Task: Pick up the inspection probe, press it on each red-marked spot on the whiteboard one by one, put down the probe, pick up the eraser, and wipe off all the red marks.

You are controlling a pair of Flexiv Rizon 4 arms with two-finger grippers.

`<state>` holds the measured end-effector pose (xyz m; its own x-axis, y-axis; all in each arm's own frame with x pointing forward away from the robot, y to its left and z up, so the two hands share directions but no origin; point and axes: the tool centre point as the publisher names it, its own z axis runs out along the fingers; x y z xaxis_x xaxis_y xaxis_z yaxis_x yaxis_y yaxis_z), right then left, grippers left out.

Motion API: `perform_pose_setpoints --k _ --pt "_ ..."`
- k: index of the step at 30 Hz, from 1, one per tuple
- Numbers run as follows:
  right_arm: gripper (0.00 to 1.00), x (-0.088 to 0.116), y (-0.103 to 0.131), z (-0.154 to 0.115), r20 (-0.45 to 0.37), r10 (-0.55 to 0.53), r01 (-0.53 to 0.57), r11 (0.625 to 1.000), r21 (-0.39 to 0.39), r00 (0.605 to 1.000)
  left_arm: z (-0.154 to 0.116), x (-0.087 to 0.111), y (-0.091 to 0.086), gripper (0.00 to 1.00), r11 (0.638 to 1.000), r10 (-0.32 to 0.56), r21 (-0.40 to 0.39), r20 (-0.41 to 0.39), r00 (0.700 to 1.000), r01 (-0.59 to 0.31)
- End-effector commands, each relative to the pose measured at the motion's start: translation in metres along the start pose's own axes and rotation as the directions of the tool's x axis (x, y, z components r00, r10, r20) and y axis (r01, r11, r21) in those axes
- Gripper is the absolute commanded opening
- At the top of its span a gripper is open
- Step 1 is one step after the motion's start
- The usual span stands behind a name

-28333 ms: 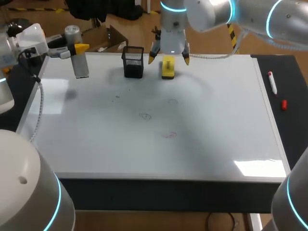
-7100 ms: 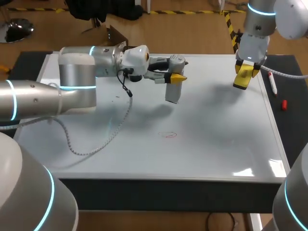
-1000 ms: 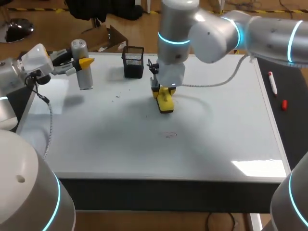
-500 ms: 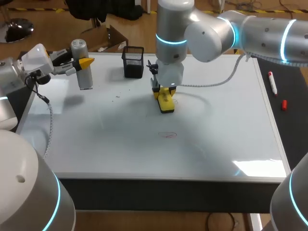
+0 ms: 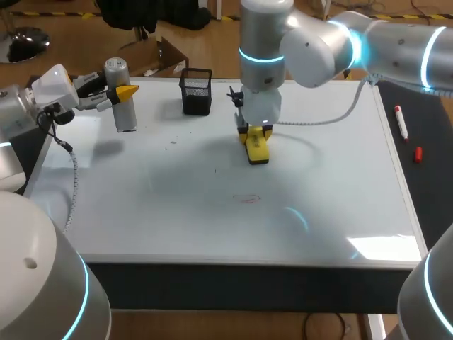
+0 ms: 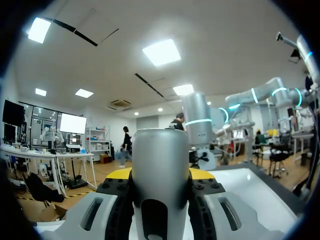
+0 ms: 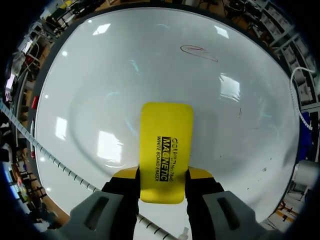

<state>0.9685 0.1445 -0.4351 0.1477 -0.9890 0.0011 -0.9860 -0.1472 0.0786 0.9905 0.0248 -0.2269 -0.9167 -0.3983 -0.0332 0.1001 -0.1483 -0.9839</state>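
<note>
Right gripper (image 5: 256, 132) is clamped on the yellow eraser (image 5: 257, 150), which rests on the whiteboard (image 5: 156, 212) to the right of the black mesh cup (image 5: 196, 91). Left gripper (image 5: 124, 91) grips the upright silver probe (image 5: 123, 108), left of the cup. One red mark (image 5: 248, 200) lies nearer the front edge than the cup.

A big whiteboard (image 5: 141, 212) lies flat on the dark table (image 5: 427, 184) and covers most of it. A black mesh cup (image 5: 196, 92) stands on the whiteboard near its far edge. One small red mark (image 5: 248, 199) is drawn near the middle. On the dark strip of table to the right lie a white pen (image 5: 400, 121) and, near it, a small red cap (image 5: 417, 154).
</note>
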Motion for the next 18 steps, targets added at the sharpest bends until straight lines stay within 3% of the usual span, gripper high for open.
perform_pose_setpoints --k 1,10,18 --pt "0.0 0.018 0.004 0.016 -0.005 0.01 -0.01 1.0 0.005 1.0 0.0 0.0 -0.001 0.0 1.0 0.002 0.001 0.001 1.0 -0.002" --pt "0.0 0.042 0.01 0.018 -0.024 0.046 -0.046 0.999 0.002 0.999 0.0 0.0 -0.001 0.0 1.0 0.002 0.001 0.001 1.0 -0.002" --pt "0.0 0.047 0.011 0.009 -0.033 0.058 -0.057 0.998 0.025 0.998 0.0 0.0 -0.001 0.0 1.0 0.002 0.001 0.001 1.0 -0.002"
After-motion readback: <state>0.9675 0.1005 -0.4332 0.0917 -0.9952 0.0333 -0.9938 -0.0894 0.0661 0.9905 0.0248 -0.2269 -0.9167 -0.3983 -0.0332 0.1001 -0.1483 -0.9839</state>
